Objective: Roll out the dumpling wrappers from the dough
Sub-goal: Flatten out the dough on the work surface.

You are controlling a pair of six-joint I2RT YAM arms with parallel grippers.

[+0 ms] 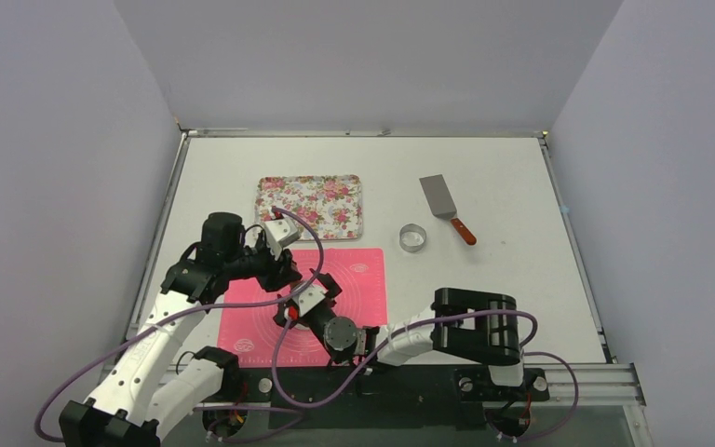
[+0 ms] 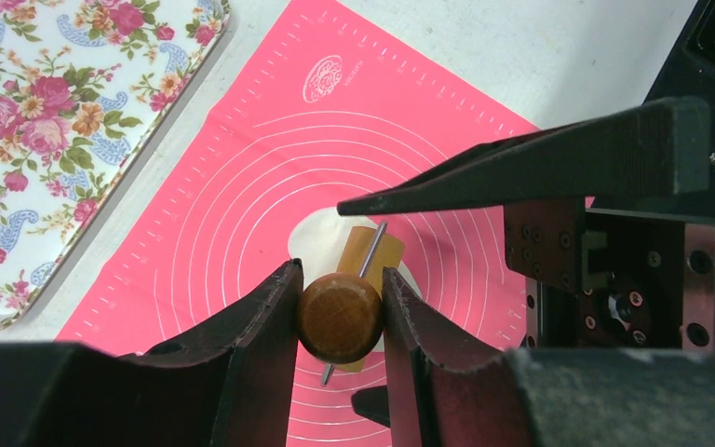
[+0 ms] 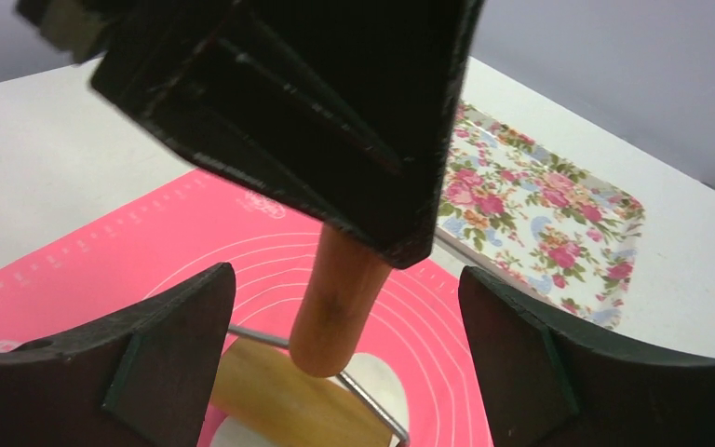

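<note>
A small wooden roller lies on the pink mat (image 2: pixel 242 186), its barrel (image 2: pixel 372 250) resting on a thin, roundish white dough disc, a dumpling wrapper (image 2: pixel 317 237). My left gripper (image 2: pixel 340 300) is shut on the roller's round wooden handle (image 2: pixel 338 321). From the right wrist view the handle (image 3: pixel 340 298) slants down to the barrel (image 3: pixel 279 400) and the dough (image 3: pixel 377 377). My right gripper (image 3: pixel 346 279) is open, one finger on each side of the handle and touching nothing. From above, both grippers meet over the mat's middle: left (image 1: pixel 284 270), right (image 1: pixel 312 296).
A floral tray (image 1: pixel 309 205) sits just beyond the mat (image 1: pixel 358 279). A metal ring cutter (image 1: pixel 413 237) and a spatula (image 1: pixel 442 203) with a brown handle lie to the right on the white table. The right arm's finger (image 2: pixel 540 168) hangs close over the roller.
</note>
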